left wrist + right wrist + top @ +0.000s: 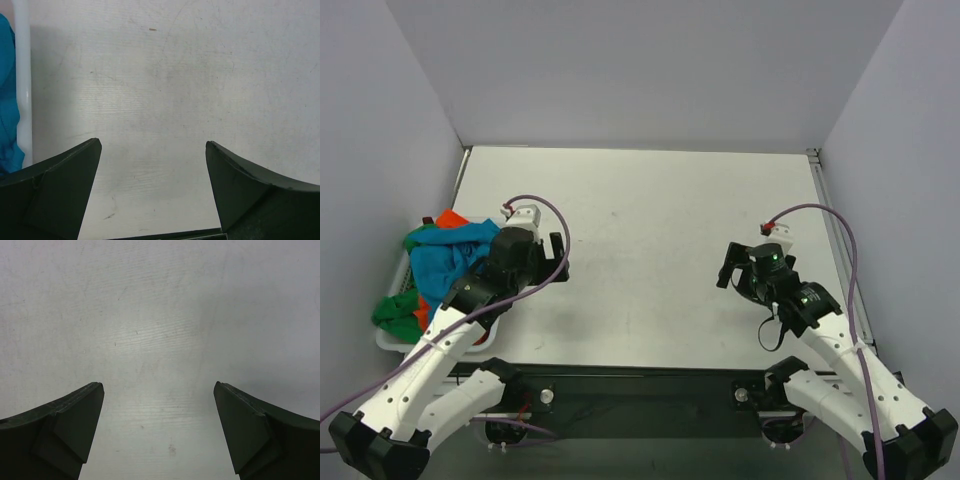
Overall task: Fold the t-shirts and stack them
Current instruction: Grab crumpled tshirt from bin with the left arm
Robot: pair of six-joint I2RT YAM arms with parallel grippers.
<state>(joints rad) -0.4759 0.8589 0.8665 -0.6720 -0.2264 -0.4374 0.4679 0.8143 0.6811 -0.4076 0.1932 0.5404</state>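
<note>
The three t-shirts lie bunched in a white basket at the table's left edge: the teal-blue shirt on top, the orange shirt peeking at the back, the green shirt at the front. My left gripper is open and empty over bare table just right of the basket; the teal shirt and the basket rim show at the left edge of its wrist view. My right gripper is open and empty over bare table at the right. Both show wide-apart fingers.
Grey walls close the table at the back and both sides. A metal rail runs along the table's right edge. Purple cables loop over both arms. The dark front frame with the arm bases sits at the near edge.
</note>
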